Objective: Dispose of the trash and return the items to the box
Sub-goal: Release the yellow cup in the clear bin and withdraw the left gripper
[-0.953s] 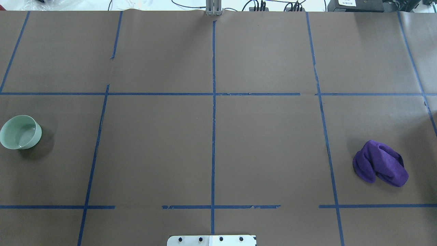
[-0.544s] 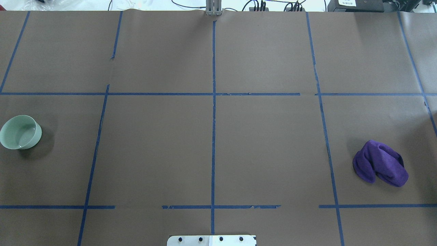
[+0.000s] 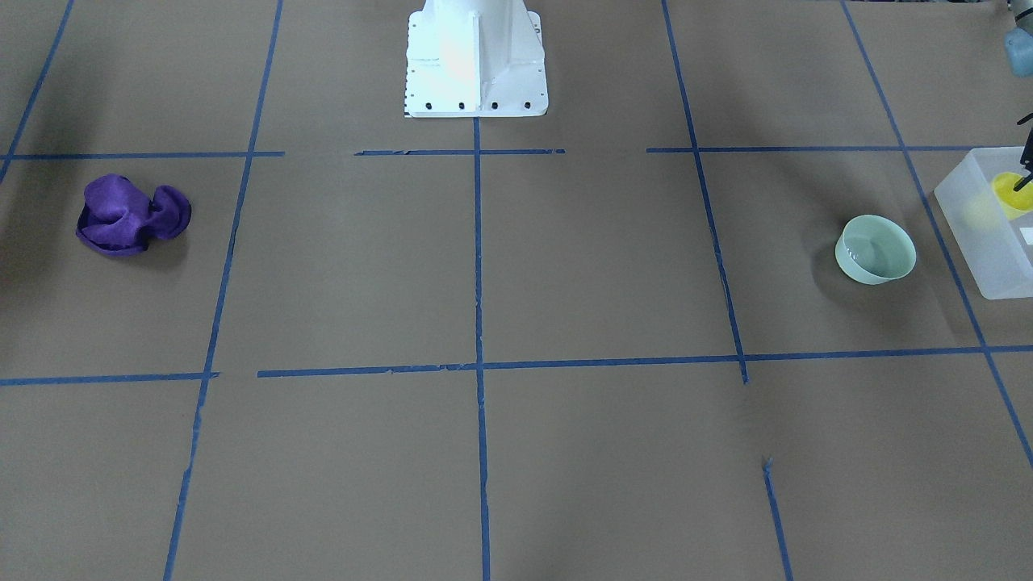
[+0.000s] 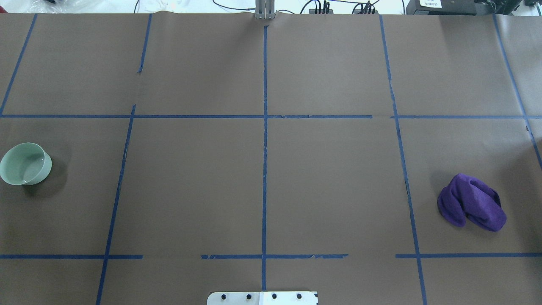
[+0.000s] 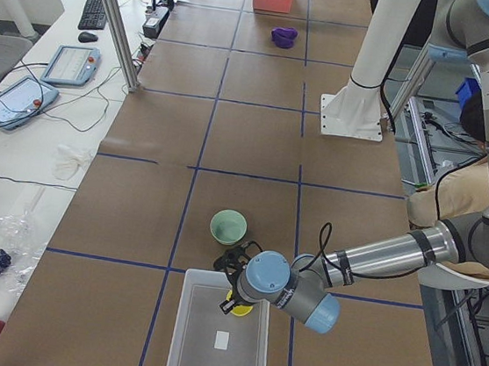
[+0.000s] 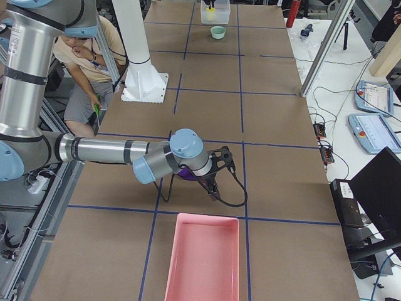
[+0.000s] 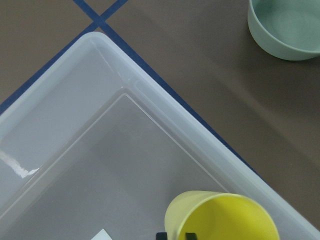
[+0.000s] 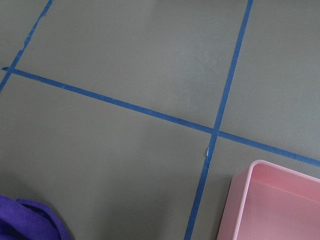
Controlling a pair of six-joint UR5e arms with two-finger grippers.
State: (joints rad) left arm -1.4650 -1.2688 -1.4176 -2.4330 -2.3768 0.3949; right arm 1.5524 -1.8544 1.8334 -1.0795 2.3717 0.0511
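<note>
The yellow cup (image 7: 225, 220) is tilted just inside a corner of the frosted white box (image 7: 150, 95). My left gripper (image 5: 233, 298) is over that corner, opening at the cup's wall. One of its fingers (image 3: 1025, 173) shows at the right edge of the front view, above the cup (image 3: 1009, 194) in the box (image 3: 968, 234). The mint-green bowl (image 3: 876, 250) stands upright and empty on the table beside the box, and also shows in the overhead view (image 4: 25, 164). My right gripper (image 6: 215, 185) hovers by the purple cloth; it is open.
A crumpled purple cloth (image 4: 472, 202) lies at the table's right side. A pink bin (image 6: 203, 263) stands past it at the table's end, its corner in the right wrist view (image 8: 270, 205). The white robot base (image 3: 476, 56) stands at the table's near edge.
</note>
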